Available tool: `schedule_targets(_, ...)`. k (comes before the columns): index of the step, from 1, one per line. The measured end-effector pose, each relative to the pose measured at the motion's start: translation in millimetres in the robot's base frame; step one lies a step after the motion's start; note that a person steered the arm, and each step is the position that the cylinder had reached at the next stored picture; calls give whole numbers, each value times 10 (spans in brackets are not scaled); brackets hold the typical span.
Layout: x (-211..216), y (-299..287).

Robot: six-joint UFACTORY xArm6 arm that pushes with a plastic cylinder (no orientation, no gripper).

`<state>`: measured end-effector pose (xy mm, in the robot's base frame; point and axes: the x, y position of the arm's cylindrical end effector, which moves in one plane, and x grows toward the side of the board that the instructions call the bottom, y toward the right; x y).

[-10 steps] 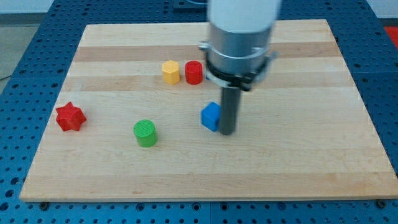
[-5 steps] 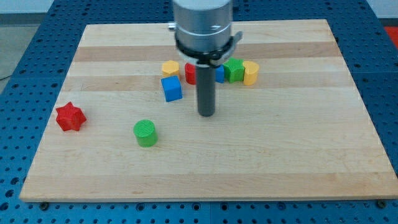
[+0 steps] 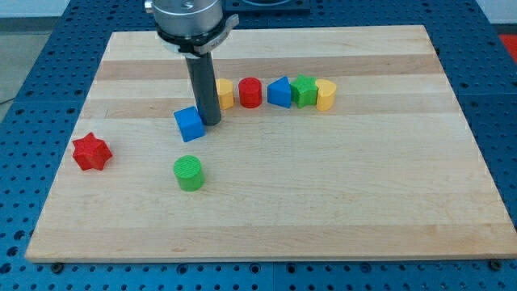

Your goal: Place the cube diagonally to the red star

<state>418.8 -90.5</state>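
Eight blocks are counted on the wooden table [image 3: 452,202]. Blue cube [image 3: 189,124]: shifted toward the left edge over the last second, now nearer the red star [image 3: 90,152], which sits by that edge, unmoved. Tip [image 3: 211,122]: set touching the cube's right side; no jaws are fitted. The push is judged part done. Bare board lies between cube and star; a green cylinder [image 3: 190,173] stands below. Row near the top edge: yellow block [image 3: 225,93], red cylinder [image 3: 250,93], blue block [image 3: 279,92], green block [image 3: 304,90], yellow block [image 3: 325,94].
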Motion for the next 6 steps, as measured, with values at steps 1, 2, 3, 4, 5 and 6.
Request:
schedule_targets(1,224,301)
schedule_targets(2,349,190)
schedule_targets(3,130,3)
schedule_targets(4,14,-36)
schedule_targets(5,365,-36)
schedule_targets(6,583,-103)
